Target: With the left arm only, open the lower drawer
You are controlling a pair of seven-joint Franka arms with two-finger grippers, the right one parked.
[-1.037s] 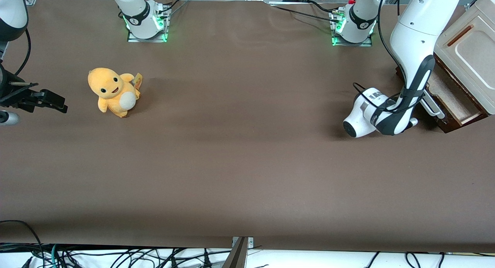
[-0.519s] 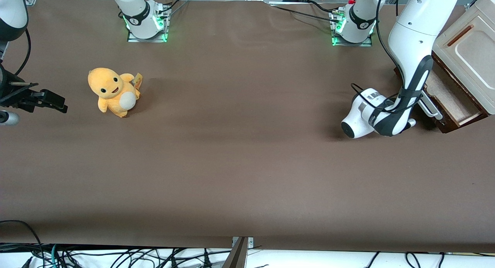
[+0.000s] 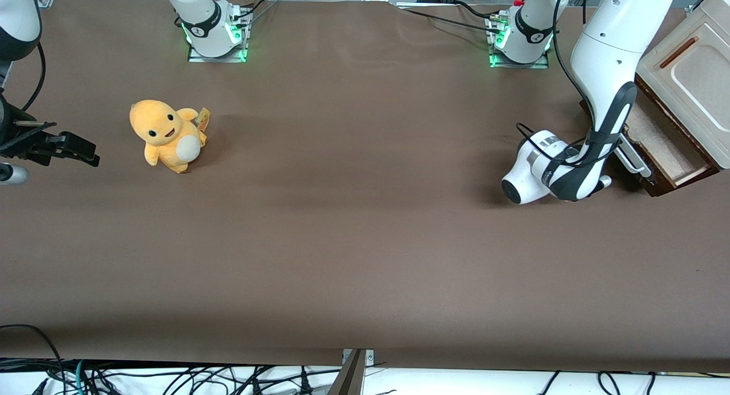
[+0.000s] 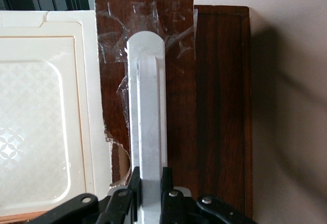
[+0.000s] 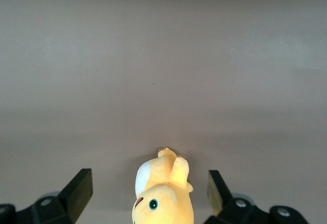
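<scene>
Slightly farther out slides the lower drawer (image 3: 656, 141), my end effector (image 4: 150, 183) clamped on its rigid handle (image 4: 147, 106) (slick metal).

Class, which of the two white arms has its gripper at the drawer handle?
The left arm: its gripper is shut on the handle of the lower drawer.

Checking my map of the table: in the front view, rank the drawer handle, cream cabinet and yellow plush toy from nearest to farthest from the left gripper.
1. Drawer handle, clamped in the gripper.
2. Cream cabinet, above the open lower drawer.
3. Yellow plush toy, toward the parked arm's end.
</scene>
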